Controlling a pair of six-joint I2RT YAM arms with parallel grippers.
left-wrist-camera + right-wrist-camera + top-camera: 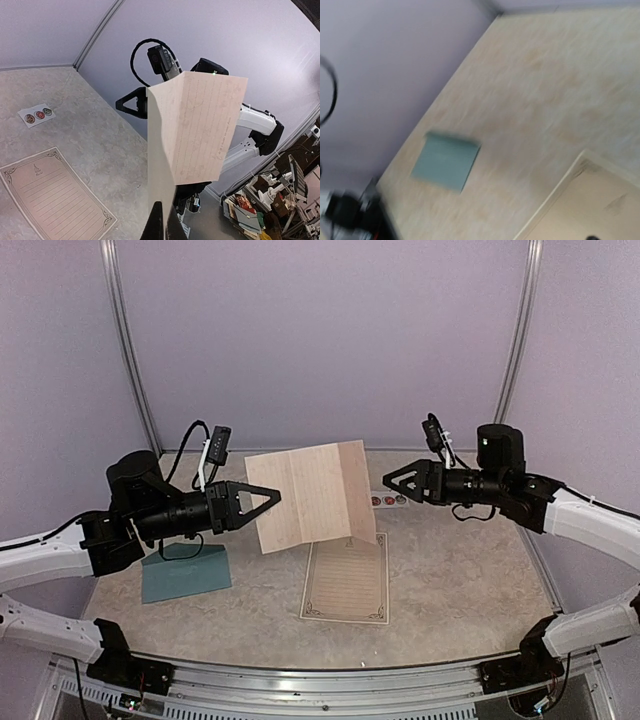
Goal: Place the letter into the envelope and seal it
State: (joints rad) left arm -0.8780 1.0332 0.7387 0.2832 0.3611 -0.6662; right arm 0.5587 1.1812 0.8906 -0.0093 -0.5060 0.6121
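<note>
The letter (310, 495), a cream ruled sheet creased into three panels, hangs upright above the table. My left gripper (272, 497) is shut on its left edge. In the left wrist view the fingertips (161, 222) pinch the sheet's near edge, and the letter (200, 130) rises in front of the camera. My right gripper (388, 483) stands open just right of the letter, apart from it. One of its black fingers (131, 104) shows past the paper. The teal envelope (185, 575) lies flat at the near left, and shows blurred in the right wrist view (445, 160).
A second ruled sheet with an ornate border (345, 580) lies flat on the table below the held letter, also seen from the left wrist (52, 192). A white strip of round stickers (388, 499) lies under the right gripper. Purple walls close the back.
</note>
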